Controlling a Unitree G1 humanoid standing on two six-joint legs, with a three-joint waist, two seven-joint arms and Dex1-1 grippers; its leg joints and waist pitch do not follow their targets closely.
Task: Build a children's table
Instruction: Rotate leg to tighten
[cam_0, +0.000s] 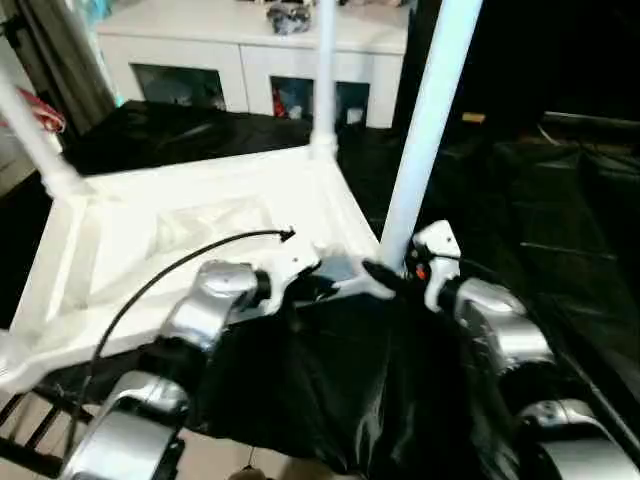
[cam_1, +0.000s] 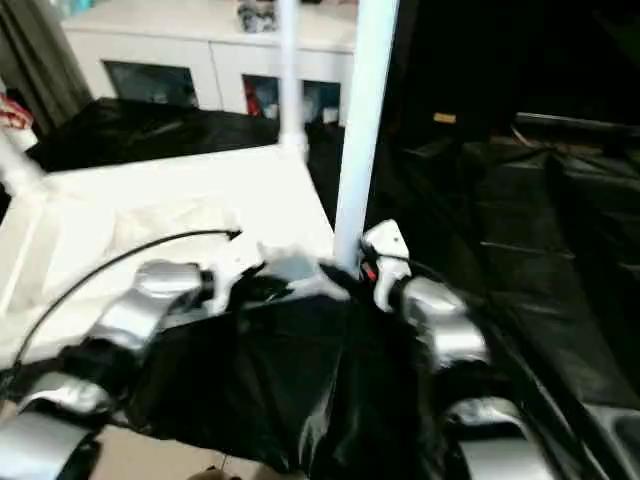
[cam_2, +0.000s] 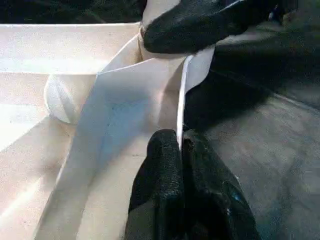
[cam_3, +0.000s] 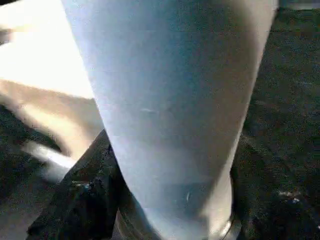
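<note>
The white tabletop (cam_0: 150, 240) of the children's table lies underside up on a black sheet. One leg (cam_0: 325, 70) stands in the far corner socket. Another leg (cam_0: 30, 130) rises at the left corner. A third leg (cam_0: 430, 130) stands upright at the near right corner. My right gripper (cam_0: 395, 270) clasps the base of this third leg, and a black finger (cam_3: 85, 200) presses against the tube. My left gripper (cam_2: 180, 150) is pinched shut on the tabletop's thin rim (cam_2: 182, 100), just beside that corner.
A white cabinet (cam_0: 250, 60) with glass doors stands behind the table. The black sheet (cam_0: 560, 220) stretches away to the right. A black cable (cam_0: 170, 265) loops over my left forearm. Dark bars (cam_0: 30, 430) show at the lower left.
</note>
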